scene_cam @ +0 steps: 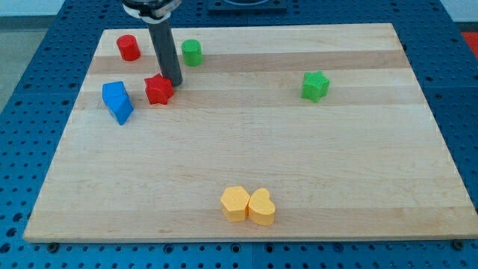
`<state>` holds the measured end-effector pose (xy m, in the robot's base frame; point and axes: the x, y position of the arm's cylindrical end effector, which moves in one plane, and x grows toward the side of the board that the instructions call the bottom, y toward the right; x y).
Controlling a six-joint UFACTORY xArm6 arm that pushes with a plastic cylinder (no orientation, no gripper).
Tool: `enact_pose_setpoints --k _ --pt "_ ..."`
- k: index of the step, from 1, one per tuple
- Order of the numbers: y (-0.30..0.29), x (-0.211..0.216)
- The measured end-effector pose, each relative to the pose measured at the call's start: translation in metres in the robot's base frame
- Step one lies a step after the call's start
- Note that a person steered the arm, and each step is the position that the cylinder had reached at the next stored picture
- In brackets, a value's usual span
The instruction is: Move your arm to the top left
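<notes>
My dark rod comes down from the view's top, and my tip [173, 81] rests on the wooden board [246, 142] in its upper left part. The tip is just right of and touching or nearly touching a red star block [158, 90]. A red cylinder [128, 48] stands up and to the left of the tip. A green cylinder [193, 52] stands just up and right of it. A blue block [117, 101] lies to the left of the red star.
A green star block [315, 86] sits at the right of the board. Two yellow blocks, a hexagon-like one [234, 203] and a heart [261, 207], touch each other near the bottom edge. A blue perforated table surrounds the board.
</notes>
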<state>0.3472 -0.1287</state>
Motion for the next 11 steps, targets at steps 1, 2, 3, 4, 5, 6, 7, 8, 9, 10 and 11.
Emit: enact_pose_setpoints --k 1,2,3,4,5,6,7,8,9,10,11 --pt "0.003 -0.007" --pt "-0.006 -0.03" --pt "-0.03 -0.042" --pt "-0.052 -0.053" --pt "-0.067 -0.081" --pt "-0.081 -0.104" --pt "-0.082 -0.107" --pt "-0.082 -0.125" --pt "-0.098 -0.148" --pt "-0.139 -0.149" --pt "-0.145 -0.14"
